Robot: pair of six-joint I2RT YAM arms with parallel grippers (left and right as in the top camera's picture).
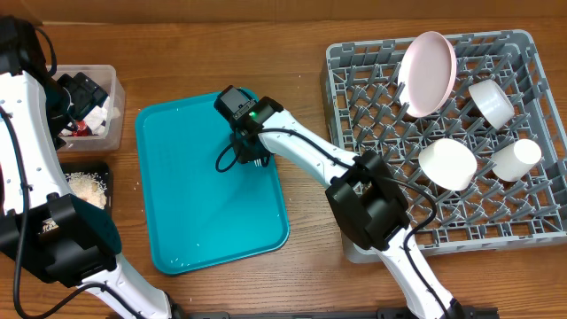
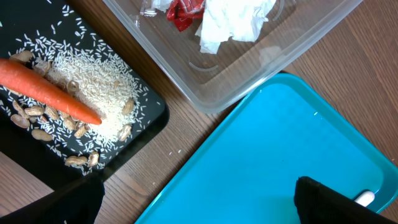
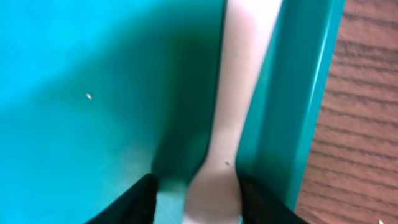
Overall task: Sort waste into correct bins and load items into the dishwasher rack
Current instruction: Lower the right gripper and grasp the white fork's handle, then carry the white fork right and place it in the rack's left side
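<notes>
My right gripper [image 1: 252, 158] [image 3: 196, 190] is low over the teal tray's [image 1: 195, 204] right edge. Its jaws stand open astride the white fork [image 3: 239, 81], which lies flat along the tray wall; a gap shows on the fork's left side. The left gripper [image 1: 81, 91] [image 2: 199, 211] hangs wide open and holds nothing, above the corner where the clear tub [image 2: 249, 68], black tray [image 2: 155, 112] and teal tray meet. In the tub lie a red wrapper [image 2: 185, 12] and white napkins [image 2: 230, 22]. On the black tray are a carrot [image 2: 50, 90], rice [image 2: 93, 81] and nuts.
The grey dishwasher rack [image 1: 523, 40] fills the right side. In it are a pink plate [image 1: 428, 73] on edge, two white bowls [image 1: 447, 164] [image 1: 490, 102] and a white cup [image 1: 516, 159]. Bare wood lies between the teal tray and the rack.
</notes>
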